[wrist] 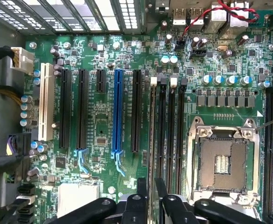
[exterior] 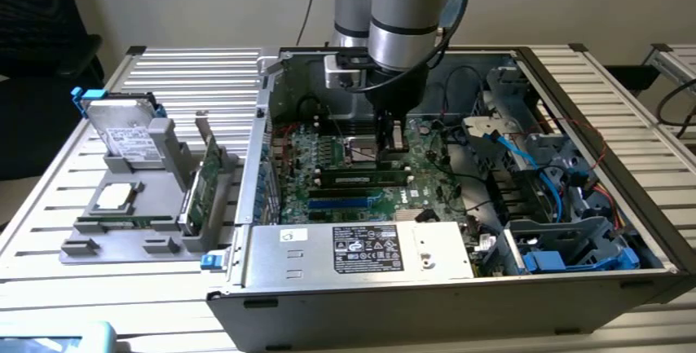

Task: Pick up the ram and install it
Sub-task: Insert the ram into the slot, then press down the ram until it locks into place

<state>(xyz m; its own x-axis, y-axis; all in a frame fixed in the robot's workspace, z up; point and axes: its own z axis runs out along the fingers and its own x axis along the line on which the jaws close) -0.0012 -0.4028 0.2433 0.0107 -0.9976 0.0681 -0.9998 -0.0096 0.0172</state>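
The ram (exterior: 364, 178) stands on edge in a memory slot of the motherboard (exterior: 326, 153) inside the open computer case. In the wrist view the ram (wrist: 152, 135) is a thin green-gold line in the memory slot farthest from the CPU socket (wrist: 220, 161). My gripper (exterior: 389, 149) hangs over the ram, toward its end on the exterior view's right. Its fingers (wrist: 142, 191) are drawn partly together in line with the ram's top edge. I cannot tell whether they touch it. In the wrist view the gripper (wrist: 150, 189) stands partly open.
A second green stick (exterior: 122, 221), a taller expansion card (exterior: 201, 188) and a hard drive (exterior: 125, 129) sit on the grey fixture at the exterior view's left. The power supply (exterior: 359, 249) lies in front of the board. Blue cables (exterior: 511, 149) and drive cages crowd the right.
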